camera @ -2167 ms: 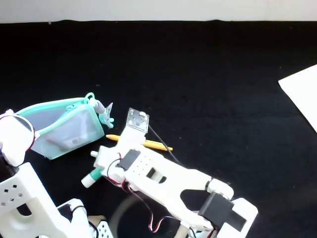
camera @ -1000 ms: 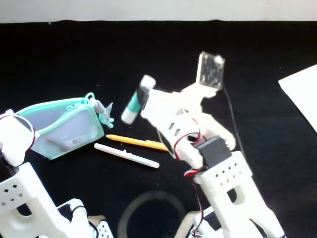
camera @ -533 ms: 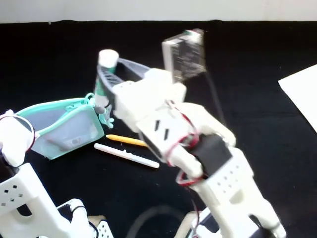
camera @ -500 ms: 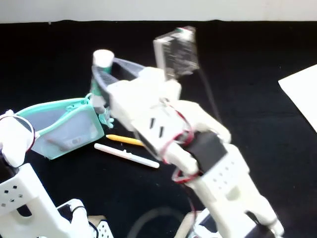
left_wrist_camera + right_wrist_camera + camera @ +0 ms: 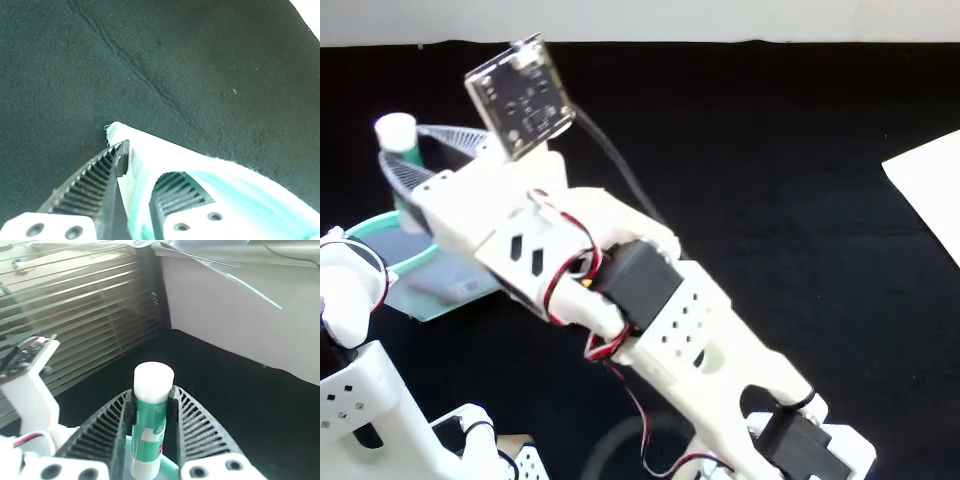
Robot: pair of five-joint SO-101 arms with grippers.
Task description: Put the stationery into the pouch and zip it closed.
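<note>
The black table (image 5: 770, 150) runs back to a pale wall (image 5: 620, 20), with wide bare cloth across its far and right-hand parts. A white sheet (image 5: 930, 190) cuts in at the right edge, well apart from the work on the left.

The right arm (image 5: 650, 300) stretches on a diagonal from the near right corner to the far left, its wrist board raised and tilted. Half a second ago its tip hung over the pouch's zipper end; it has since swung left and now reaches above the pouch's far left part.

The left arm (image 5: 345, 290) sits at the near left edge, unmoved through the earlier pictures, bent low beside the pouch.

The teal, clear-sided pouch (image 5: 420, 290) lies on the table at the left, in the same spot as before, largely under the right arm. The left gripper (image 5: 142, 162) is clenched on the pouch's (image 5: 210, 170) pale rim, one ribbed finger on each side of the fabric.

The right gripper (image 5: 408, 152) clasps a glue stick (image 5: 396, 130) by its green barrel, upright with the white cap on top. In the right wrist view the glue stick (image 5: 150, 415) stands squeezed between the right gripper's (image 5: 152, 395) fingers, its lower end just over the teal rim; contact cannot be judged.
</note>
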